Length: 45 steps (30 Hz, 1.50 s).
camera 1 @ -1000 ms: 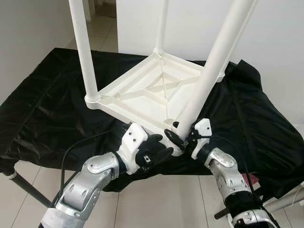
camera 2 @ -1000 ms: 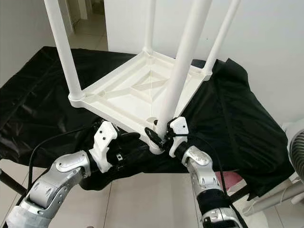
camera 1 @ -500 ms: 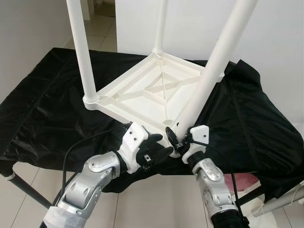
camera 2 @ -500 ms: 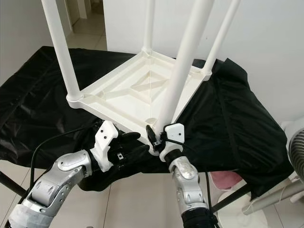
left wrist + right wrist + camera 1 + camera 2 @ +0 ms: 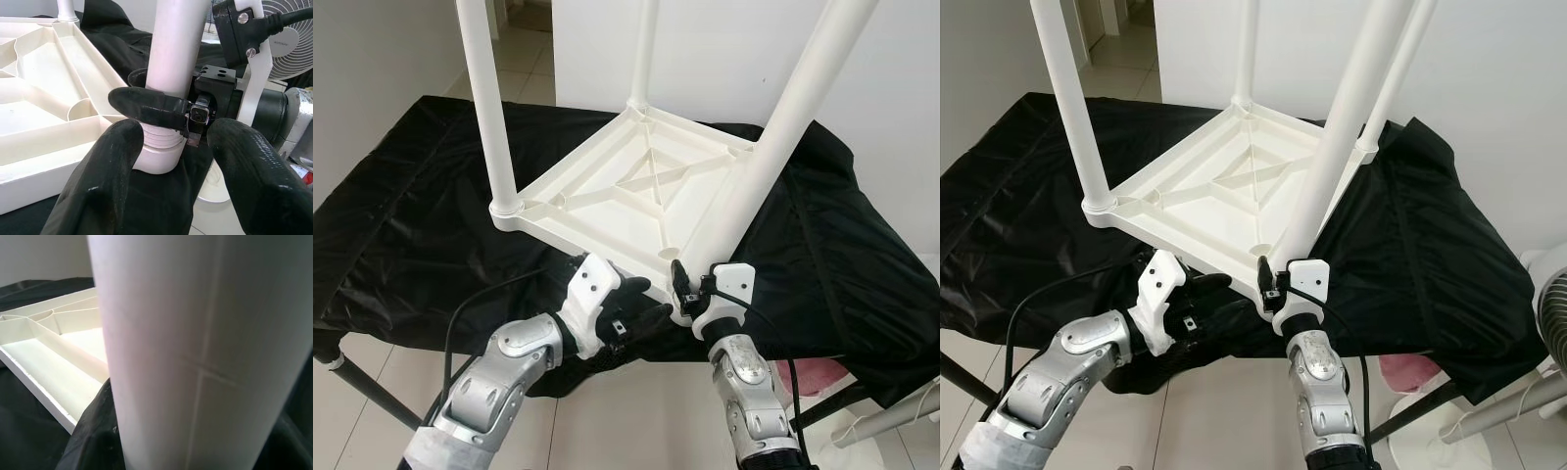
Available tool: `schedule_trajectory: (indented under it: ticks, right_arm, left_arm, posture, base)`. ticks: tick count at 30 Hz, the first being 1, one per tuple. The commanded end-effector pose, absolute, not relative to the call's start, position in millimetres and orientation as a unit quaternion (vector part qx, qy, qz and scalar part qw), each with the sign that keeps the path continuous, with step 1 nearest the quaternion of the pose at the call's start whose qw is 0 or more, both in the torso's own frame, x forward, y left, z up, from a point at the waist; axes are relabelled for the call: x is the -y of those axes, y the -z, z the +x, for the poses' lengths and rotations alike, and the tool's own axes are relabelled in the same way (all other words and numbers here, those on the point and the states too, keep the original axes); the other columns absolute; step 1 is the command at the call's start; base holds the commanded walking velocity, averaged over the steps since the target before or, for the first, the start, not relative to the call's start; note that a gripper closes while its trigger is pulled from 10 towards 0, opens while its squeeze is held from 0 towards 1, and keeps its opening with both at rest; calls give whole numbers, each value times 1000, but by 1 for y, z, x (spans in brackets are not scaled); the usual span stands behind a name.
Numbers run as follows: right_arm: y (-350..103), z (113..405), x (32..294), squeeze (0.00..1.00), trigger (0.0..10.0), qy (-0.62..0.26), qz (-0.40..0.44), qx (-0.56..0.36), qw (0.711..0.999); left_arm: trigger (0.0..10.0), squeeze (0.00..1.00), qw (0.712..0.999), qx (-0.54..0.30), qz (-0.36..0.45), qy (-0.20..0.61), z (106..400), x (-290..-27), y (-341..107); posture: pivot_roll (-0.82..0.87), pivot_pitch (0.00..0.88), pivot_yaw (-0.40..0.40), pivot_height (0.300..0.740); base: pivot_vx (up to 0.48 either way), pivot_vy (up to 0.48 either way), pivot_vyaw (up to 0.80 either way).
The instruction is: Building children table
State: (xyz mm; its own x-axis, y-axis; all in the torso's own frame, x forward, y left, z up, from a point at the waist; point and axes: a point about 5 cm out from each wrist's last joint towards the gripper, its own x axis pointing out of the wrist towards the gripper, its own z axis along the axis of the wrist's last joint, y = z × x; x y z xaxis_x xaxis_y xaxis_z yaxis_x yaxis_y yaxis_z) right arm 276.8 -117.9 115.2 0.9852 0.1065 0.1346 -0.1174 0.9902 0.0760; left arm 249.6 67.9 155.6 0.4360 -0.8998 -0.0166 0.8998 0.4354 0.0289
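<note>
At the near corner of the upturned white tabletop (image 5: 636,201), the fourth leg (image 5: 773,157) leans away to the right with its threaded foot in the corner socket; whether the thread has started to bite cannot be told. The right gripper (image 5: 161,110) is clenched around this leg just above the thread, one black finger wrapped across its front in the left wrist view. The left gripper (image 5: 641,311) hovers just beside the same corner, fingers spread and grasping nothing, with the leg's foot showing between its fingers in its own wrist view.

Three other legs already stand upright in their sockets: one at the left corner (image 5: 489,108), one at the far corner (image 5: 644,49), and one at the right corner (image 5: 1398,73), partly hidden behind the leaning leg. So, by my reading, the build is most of the way done: what remains is to bring the last leg upright in its socket, screw it home, then turn the table onto its feet.

The tabletop lies underside up on a black cloth (image 5: 401,225) draped over a low stand, with its near corner over the cloth's near edge. A white fan (image 5: 1552,323) stands on the tiled floor (image 5: 636,421) beyond the cloth's right side.
</note>
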Motion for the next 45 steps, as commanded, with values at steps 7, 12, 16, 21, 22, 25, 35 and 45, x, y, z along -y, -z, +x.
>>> schedule_trajectory:
  ticks: [7,12,16,21,22,25,35,45]
  right_arm:
    - [-117,274,121,1000,10000,-54,56,68,995]
    - [-123,275,136,0,10000,-102,32,84,991]
    - [-122,274,137,0,10000,-151,19,83,985]
    - [-123,274,141,0,10000,-210,1,81,974]
    - [-123,274,142,0,10000,-215,-1,80,973]
    - [-124,276,145,0,10000,-241,-8,77,967]
    - [-120,293,154,0,10000,-305,-31,49,951]
    - [-116,294,152,0,0,-328,-26,45,943]
  left_arm:
    - [10000,0,848,5,18,529,249,-68,-157]
    - [10000,0,849,4,18,527,248,-68,-156]
    - [10000,0,850,3,19,527,248,-69,-156]
    - [10000,0,850,2,22,527,248,-70,-156]
    - [10000,0,850,2,22,527,248,-70,-156]
    - [10000,0,851,2,23,525,248,-72,-156]
    - [10000,0,850,-2,35,525,247,-74,-155]
    - [10000,0,852,-3,32,522,244,-76,-155]
  posture:
    - [-35,37,-72,740]
    - [-35,39,-74,740]
    - [-33,38,-72,740]
    - [-25,37,-70,740]
    - [-25,37,-70,740]
    - [-20,35,-67,740]
    - [-3,38,-63,740]
    - [19,42,-61,740]
  base:
    - [0,0,0]
    - [0,0,0]
    - [0,0,0]
    - [0,0,0]
    - [0,0,0]
    - [0,0,0]
    - [0,0,0]
    - [0,0,0]
